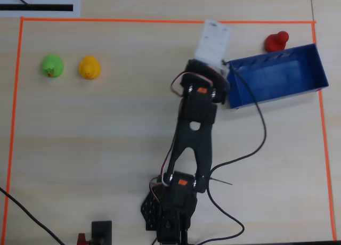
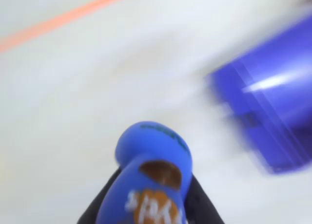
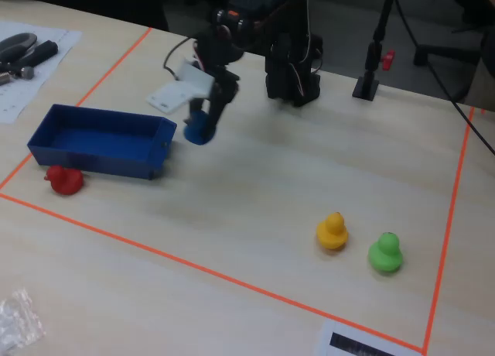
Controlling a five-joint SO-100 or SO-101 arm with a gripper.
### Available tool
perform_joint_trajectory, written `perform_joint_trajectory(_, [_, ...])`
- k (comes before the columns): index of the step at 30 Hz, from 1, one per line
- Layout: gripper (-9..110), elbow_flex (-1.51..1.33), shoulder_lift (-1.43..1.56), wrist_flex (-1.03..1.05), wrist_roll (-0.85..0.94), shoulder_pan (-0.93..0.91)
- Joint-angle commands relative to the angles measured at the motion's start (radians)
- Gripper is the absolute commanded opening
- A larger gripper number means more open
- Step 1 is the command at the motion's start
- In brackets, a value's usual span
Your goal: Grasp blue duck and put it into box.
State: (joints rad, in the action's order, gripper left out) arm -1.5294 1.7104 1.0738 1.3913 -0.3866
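Observation:
The blue duck [image 3: 199, 128] is clamped between my gripper's [image 3: 203, 118] dark fingers and hangs above the table, just right of the box [image 3: 100, 143] in the fixed view. In the wrist view the duck [image 2: 153, 158] fills the lower middle, with my gripper [image 2: 153, 197] shut around it and the blurred box [image 2: 273, 112] at the right. In the overhead view the box [image 1: 277, 77] lies at the upper right. There the white wrist mount [image 1: 213, 42] hides the gripper and the duck, close to the box's left end.
A red duck [image 1: 276, 41] sits just outside the box's far wall, also seen in the fixed view [image 3: 63, 179]. A green duck [image 1: 52, 65] and a yellow duck [image 1: 89, 67] stand together at the far side. Orange tape [image 1: 160, 21] borders the work area. Cables trail near the arm base [image 1: 173, 213].

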Motion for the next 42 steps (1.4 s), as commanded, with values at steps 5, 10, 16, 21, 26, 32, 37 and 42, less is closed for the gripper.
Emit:
perform_joint_trajectory(5, [0, 0.534, -0.284, -0.006, 0.063, -0.327])
perform_joint_trajectory(10, [0, 0.469, -0.397, -0.107, 0.094, -0.408])
perform_joint_trajectory(16, [0, 0.445, -0.494, -0.199, 0.114, -0.454])
perform_joint_trajectory(21, [0, 0.434, -0.514, -0.244, 0.127, -0.454])
perform_joint_trajectory(26, [1, 0.431, -0.522, -0.235, 0.178, -0.454])
perform_joint_trajectory(32, [14, 0.403, -0.495, -0.164, 0.219, -0.443])
perform_joint_trajectory(37, [24, 0.379, -0.465, -0.143, 0.212, -0.437])
perform_joint_trajectory(42, [26, 0.364, -0.434, -0.141, 0.209, -0.439])
